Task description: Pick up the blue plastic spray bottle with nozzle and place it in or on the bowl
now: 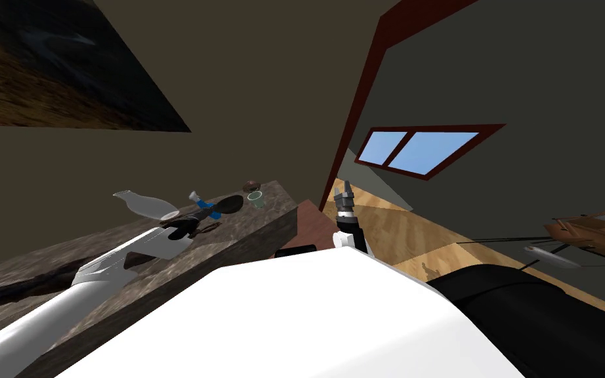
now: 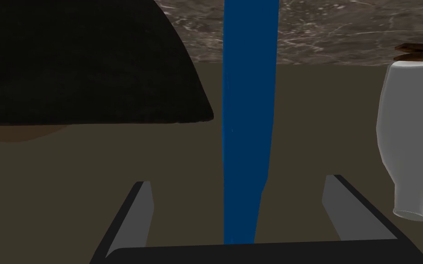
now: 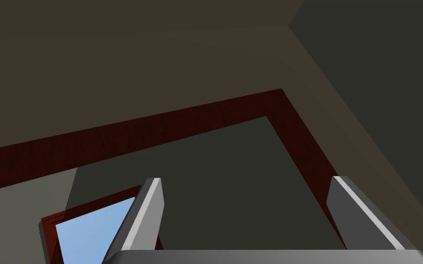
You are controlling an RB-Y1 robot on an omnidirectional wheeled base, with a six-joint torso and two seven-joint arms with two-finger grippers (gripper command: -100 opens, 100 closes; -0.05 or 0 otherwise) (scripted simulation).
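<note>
The blue spray bottle [image 1: 207, 206] with a white nozzle stands on the dark marbled counter [image 1: 65, 262], right beside a black bowl [image 1: 230, 204]. My left gripper [image 1: 201, 215] has reached the bottle. In the left wrist view the bottle [image 2: 247, 114] is a blue band running between the open fingers of the left gripper [image 2: 238, 181], with a gap on each side. The black bowl [image 2: 77, 64] looms close beside it. My right gripper [image 1: 344, 193] is raised off the counter's end; its fingers [image 3: 153, 201] stand open with nothing between them.
A white bottle [image 1: 147, 205] stands on the counter on the other side of the spray bottle [image 2: 408, 137]. A pale green cup [image 1: 255, 198] and a small brown object [image 1: 250, 184] stand past the bowl. The counter ends near a dark red door frame [image 1: 354, 118].
</note>
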